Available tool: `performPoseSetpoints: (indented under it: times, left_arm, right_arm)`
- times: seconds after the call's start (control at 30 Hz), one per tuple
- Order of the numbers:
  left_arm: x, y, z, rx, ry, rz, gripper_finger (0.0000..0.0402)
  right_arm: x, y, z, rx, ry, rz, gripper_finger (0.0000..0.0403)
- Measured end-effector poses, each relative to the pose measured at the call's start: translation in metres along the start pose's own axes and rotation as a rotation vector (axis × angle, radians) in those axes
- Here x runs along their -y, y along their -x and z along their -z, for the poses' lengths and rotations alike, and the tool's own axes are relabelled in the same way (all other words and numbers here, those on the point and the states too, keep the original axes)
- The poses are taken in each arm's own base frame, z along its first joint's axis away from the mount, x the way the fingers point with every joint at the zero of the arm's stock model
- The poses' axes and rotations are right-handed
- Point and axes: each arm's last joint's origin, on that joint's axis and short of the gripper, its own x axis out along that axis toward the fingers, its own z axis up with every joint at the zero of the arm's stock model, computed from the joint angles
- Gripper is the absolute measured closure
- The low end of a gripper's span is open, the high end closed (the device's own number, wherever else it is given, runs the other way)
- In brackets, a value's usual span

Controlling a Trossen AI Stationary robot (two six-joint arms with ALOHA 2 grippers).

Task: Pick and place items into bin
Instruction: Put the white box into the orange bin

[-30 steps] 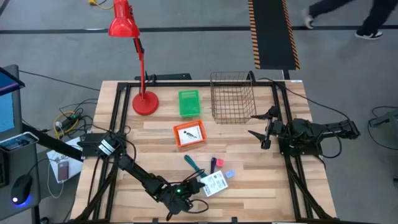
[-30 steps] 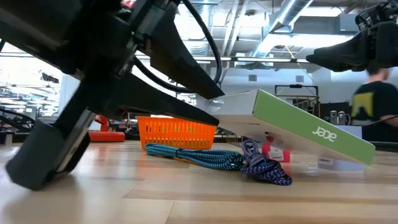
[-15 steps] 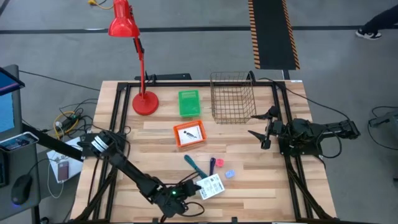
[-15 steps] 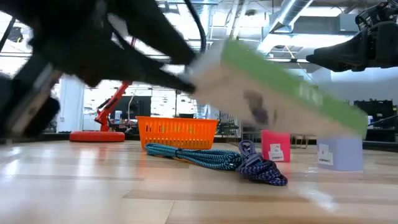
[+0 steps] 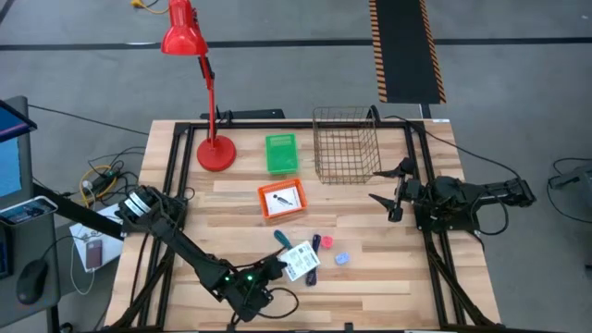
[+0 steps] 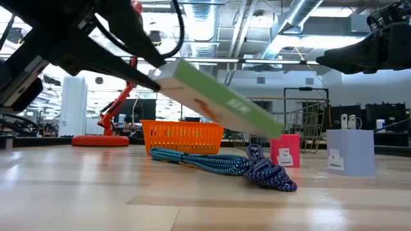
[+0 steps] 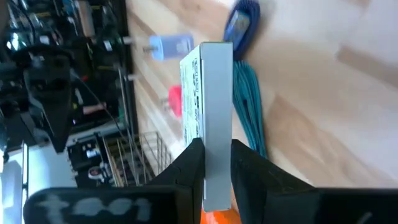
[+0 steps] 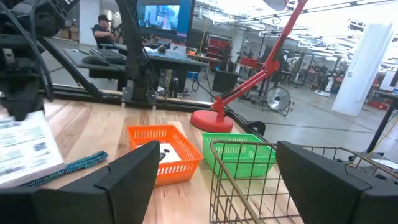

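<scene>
left gripper [image 5: 277, 267] clamped on the white printed box [image 5: 299, 261], lifted tilted off the table [image 5: 388, 264] above the teal cable [image 6: 192, 159], near the pink block [image 5: 325, 243]; right gripper [image 5: 390, 192] spread apart beside the wire bin [image 5: 345, 144].

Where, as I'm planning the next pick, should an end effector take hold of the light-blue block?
Probably from straight above, closing on two opposite flat sides of the light-blue block. It stands upright, apart from the pink block and the braided cables, leaving finger room. The left end effector holds the white-and-green box; the open right end effector is free.
</scene>
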Motion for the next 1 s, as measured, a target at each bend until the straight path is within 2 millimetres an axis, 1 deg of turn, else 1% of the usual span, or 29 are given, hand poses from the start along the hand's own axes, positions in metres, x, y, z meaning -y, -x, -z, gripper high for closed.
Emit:
performPoseSetpoints:
  times: [0.23, 0.4, 0.5, 0.6, 0.8, 0.87, 1.0]
  left_arm:
    - [-0.005, 0.008, 0.013, -0.098, -0.026, -0.008, 0.0354]
    - [-0.013, 0.010, 0.024, -0.145, -0.010, -0.006, 0.0354]
    - [-0.015, 0.011, 0.031, -0.202, -0.046, -0.020, 0.0354]
    - [-0.015, 0.010, 0.036, -0.230, -0.049, -0.012, 0.0354]
    - [-0.008, 0.011, 0.046, -0.281, -0.054, 0.021, 0.0354]
    - [-0.006, 0.013, 0.051, -0.295, -0.075, 0.029, 0.0354]
    - [-0.014, 0.025, 0.062, -0.273, -0.027, 0.006, 0.0354]
  right_arm:
    - [0.000, 0.000, 0.000, 0.000, 0.000, 0.000, 0.0085]
    - [0.000, 0.000, 0.000, 0.000, 0.000, 0.000, 0.0085]
    - [0.000, 0.000, 0.000, 0.000, 0.000, 0.000, 0.0085]
    - [0.000, 0.000, 0.000, 0.000, 0.000, 0.000, 0.0085]
    - [0.000, 0.000, 0.000, 0.000, 0.000, 0.000, 0.0085]
    - [0.000, 0.000, 0.000, 0.000, 0.000, 0.000, 0.0085]
    - [0.000, 0.000, 0.000, 0.000, 0.000, 0.000, 0.0085]
